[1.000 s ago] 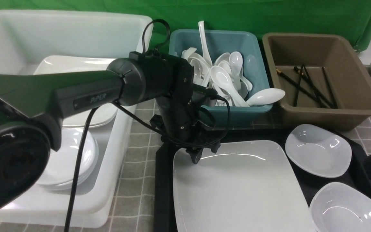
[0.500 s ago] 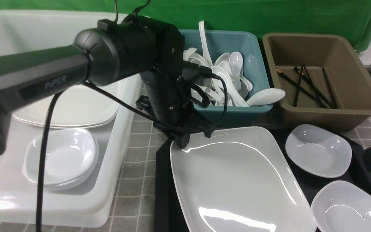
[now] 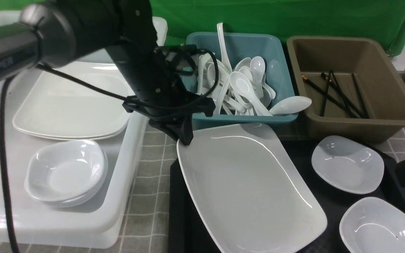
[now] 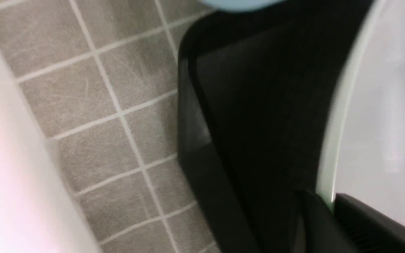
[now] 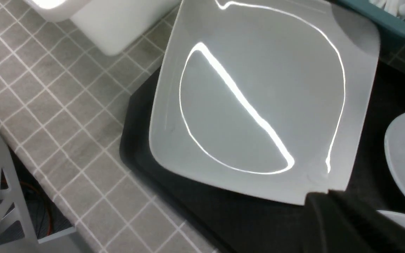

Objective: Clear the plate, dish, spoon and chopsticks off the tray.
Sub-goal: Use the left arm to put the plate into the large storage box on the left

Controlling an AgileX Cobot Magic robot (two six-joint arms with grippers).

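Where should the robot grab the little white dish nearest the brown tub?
Probably the dish's thin raised rim, pinched from above on the right edge, away from the big plate. It sits flat on the tray, so only the rim sticks up.

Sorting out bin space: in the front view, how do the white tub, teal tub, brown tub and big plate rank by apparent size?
1. white tub
2. plate, though nearest the camera
3. brown tub
4. teal tub, partly hidden
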